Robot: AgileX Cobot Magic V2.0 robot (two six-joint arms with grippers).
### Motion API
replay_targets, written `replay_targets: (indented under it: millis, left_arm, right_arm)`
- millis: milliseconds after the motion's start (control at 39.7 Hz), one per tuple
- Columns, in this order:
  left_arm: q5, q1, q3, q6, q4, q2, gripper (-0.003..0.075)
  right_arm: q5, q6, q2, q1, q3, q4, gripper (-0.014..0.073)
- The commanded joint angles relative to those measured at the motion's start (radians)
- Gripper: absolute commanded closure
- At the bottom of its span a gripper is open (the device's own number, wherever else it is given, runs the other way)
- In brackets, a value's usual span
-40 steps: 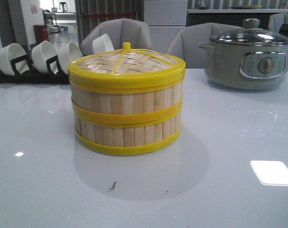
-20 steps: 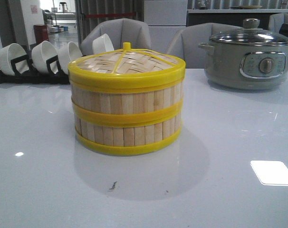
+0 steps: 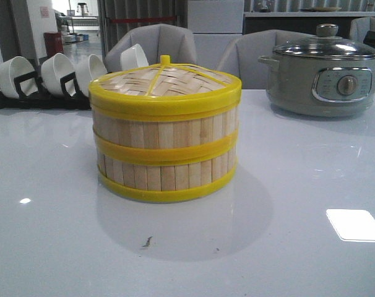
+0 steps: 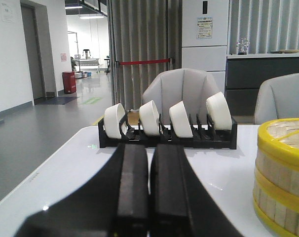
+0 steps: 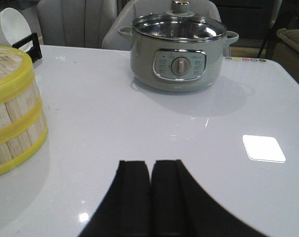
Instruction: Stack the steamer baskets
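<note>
Nothing is moving since earlier: both steamer baskets are sitting stacked mid-frame on the bench, lid on; left fingers and right fingers are pressing together, empty.

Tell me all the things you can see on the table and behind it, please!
steamer baskets: two, pale bamboo with yellow rims, stacked one on the other at the middle of the table
woven lid: one, bamboo with yellow rim and knob, on top of the stack
electric pot: one, grey-green with a glass lid, back right on the table
white bowls: four, tilted in a black rack, back left
table: one, glossy white
chairs: grey, behind the table
left gripper: black, fingers together, holding nothing, away from the stack
right gripper: black, fingers together, holding nothing, above the table
</note>
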Motion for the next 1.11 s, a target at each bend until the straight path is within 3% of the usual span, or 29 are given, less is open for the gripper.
replay_targets:
  millis: [0,605,1084]
  left_arm:
    - [-0.077,0.001,0.002,0.002,-0.003,-0.013,0.0637]
    - [-0.077,0.001,0.002,0.002,-0.003,-0.013,0.0637]
    - [-0.077,0.001,0.002,0.002,-0.003,-0.013,0.0637]
  right_arm:
    - [-0.087,-0.006,0.008,-0.005,-0.030,-0.010,0.0537]
    - [-0.136,-0.006,-0.101,-0.014,-0.030,-0.010,0.0537]
    - [-0.052,-0.006,-0.215,-0.044,0.022,-0.011,0.0566]
